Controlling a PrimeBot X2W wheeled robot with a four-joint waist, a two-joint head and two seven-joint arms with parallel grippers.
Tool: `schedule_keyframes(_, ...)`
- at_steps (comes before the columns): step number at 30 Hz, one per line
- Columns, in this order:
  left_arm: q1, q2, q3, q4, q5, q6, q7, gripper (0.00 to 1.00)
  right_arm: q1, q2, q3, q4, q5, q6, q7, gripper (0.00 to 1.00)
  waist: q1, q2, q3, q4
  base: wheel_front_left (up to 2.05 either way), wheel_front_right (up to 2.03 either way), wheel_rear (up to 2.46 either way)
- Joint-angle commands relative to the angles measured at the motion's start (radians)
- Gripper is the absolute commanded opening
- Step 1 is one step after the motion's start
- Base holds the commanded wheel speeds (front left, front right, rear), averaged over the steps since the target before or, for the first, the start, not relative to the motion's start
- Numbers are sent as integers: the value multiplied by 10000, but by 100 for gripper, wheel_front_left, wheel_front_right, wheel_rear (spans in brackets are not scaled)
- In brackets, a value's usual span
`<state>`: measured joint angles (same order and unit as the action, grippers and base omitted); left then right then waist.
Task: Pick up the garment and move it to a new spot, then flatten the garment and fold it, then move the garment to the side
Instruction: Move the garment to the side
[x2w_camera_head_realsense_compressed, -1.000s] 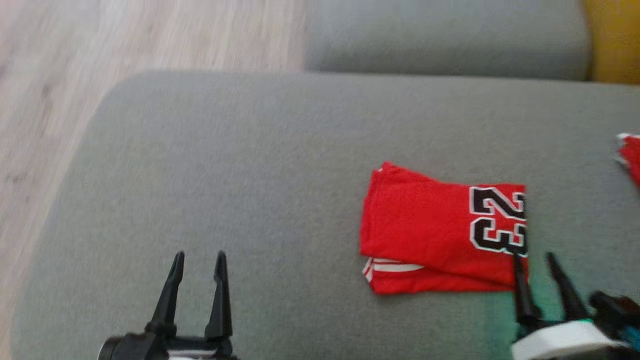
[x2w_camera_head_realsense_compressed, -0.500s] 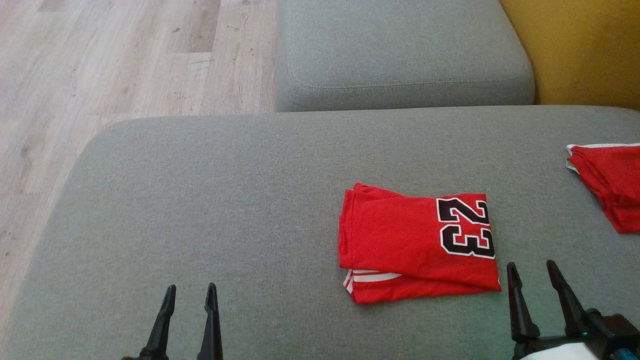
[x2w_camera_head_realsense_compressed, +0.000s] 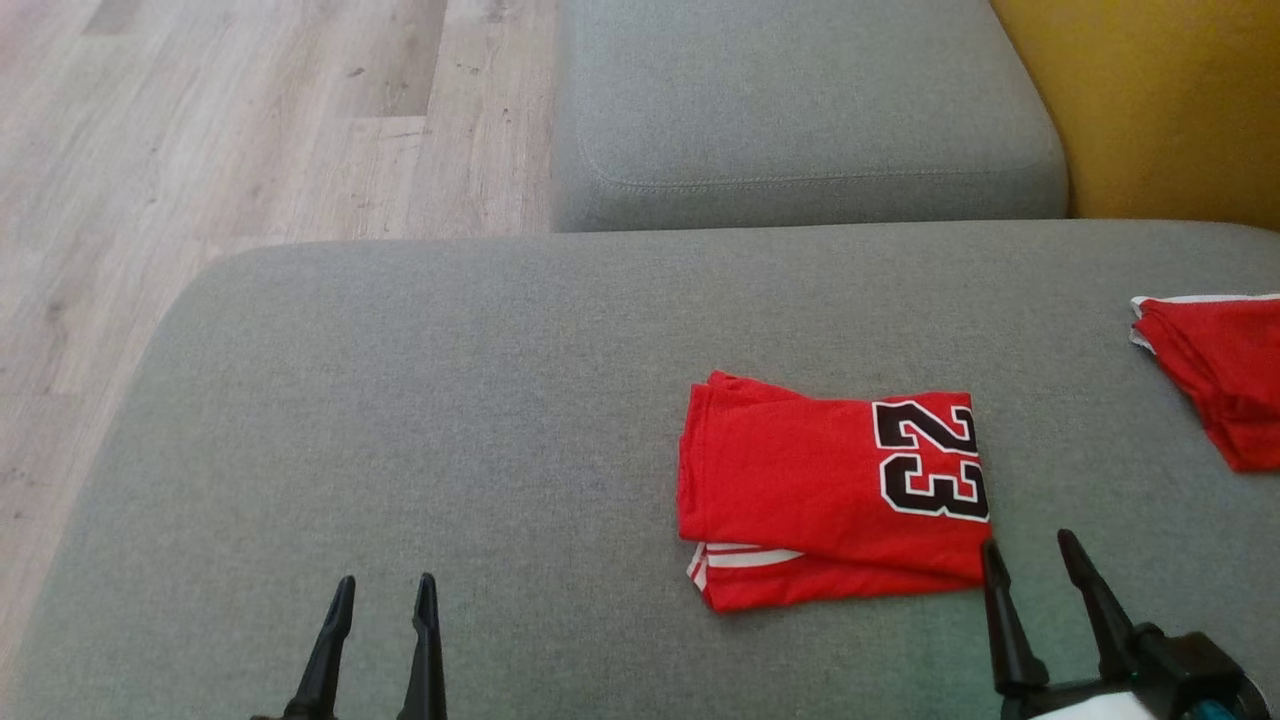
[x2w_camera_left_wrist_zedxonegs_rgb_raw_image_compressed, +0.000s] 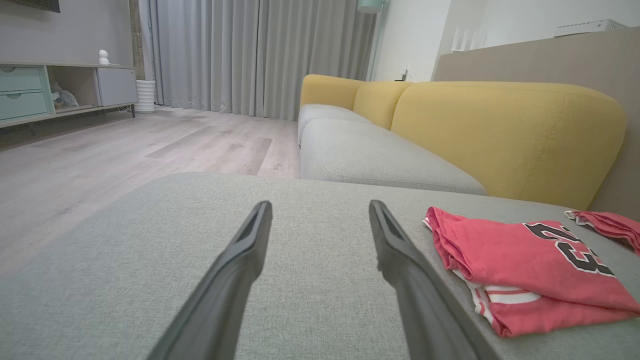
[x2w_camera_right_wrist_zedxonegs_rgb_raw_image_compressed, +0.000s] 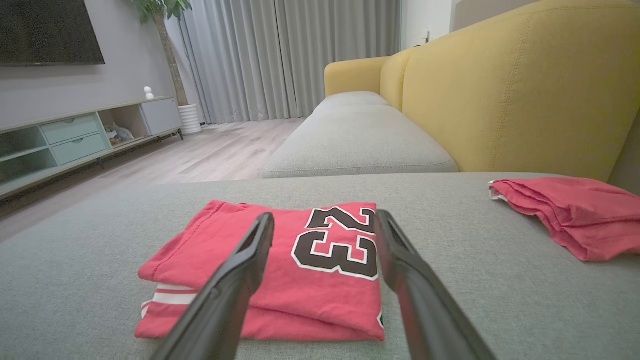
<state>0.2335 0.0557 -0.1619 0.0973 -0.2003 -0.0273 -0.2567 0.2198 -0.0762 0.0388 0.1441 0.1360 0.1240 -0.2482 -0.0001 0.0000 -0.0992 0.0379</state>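
Observation:
A folded red garment (x2w_camera_head_realsense_compressed: 830, 495) with a black "23" lies flat on the grey sofa cushion (x2w_camera_head_realsense_compressed: 450, 400), right of centre; it also shows as the garment (x2w_camera_left_wrist_zedxonegs_rgb_raw_image_compressed: 520, 260) and the garment (x2w_camera_right_wrist_zedxonegs_rgb_raw_image_compressed: 280, 270) in the wrist views. My right gripper (x2w_camera_head_realsense_compressed: 1028, 548) is open at the lower right, its left fingertip at the garment's near right corner, nothing held. My left gripper (x2w_camera_head_realsense_compressed: 385, 588) stands open and empty at the lower left, well away from the garment. Its fingers (x2w_camera_left_wrist_zedxonegs_rgb_raw_image_compressed: 250, 245) frame bare cushion.
A second red garment (x2w_camera_head_realsense_compressed: 1215, 375) lies at the cushion's right edge. Behind sits another grey seat cushion (x2w_camera_head_realsense_compressed: 800, 110) with the yellow backrest (x2w_camera_head_realsense_compressed: 1150, 100) to the right. Wooden floor (x2w_camera_head_realsense_compressed: 200, 130) lies left of the rounded cushion edge.
The head camera shifted and steadied after a blurred frame. My left gripper dropped lower in view. My right gripper edged left toward the garment's near right corner.

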Motion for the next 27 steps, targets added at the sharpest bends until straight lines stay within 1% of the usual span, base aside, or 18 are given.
schedule_keyframes(1,-272,-54,333,-225,-18,-24,-51,100,-207,-64,287,-225,-105,67,-135,100,1,0,-42,6,0,0,0)
schedule_keyframes(13,-226,-54,224,-100,-93,-90,-51,100,-126,-25,373,-114,-128,67,-135,100,1,0,-111,27,0,0,0)
schedule_keyframes(15,-251,-55,191,-124,-95,-93,-51,100,-136,3,432,-42,110,67,-135,100,1,0,-45,24,0,0,0)
schedule_keyframes(19,-330,-55,80,-184,-106,-163,-51,100,-409,-95,643,335,563,67,-135,100,1,0,192,6,0,0,0)
schedule_keyframes(23,-478,-55,1,-326,-80,-120,-51,100,-970,-266,644,710,832,67,-135,100,1,0,542,-1,0,0,0)
schedule_keyframes(26,-592,-55,-84,-403,-72,-89,-51,100,-1521,-408,595,1346,929,67,-135,100,1,0,884,17,0,0,0)
schedule_keyframes(27,-697,-55,-173,-426,-49,-90,-51,100,-2014,-522,496,1863,990,67,-135,100,1,0,1174,62,0,0,0)
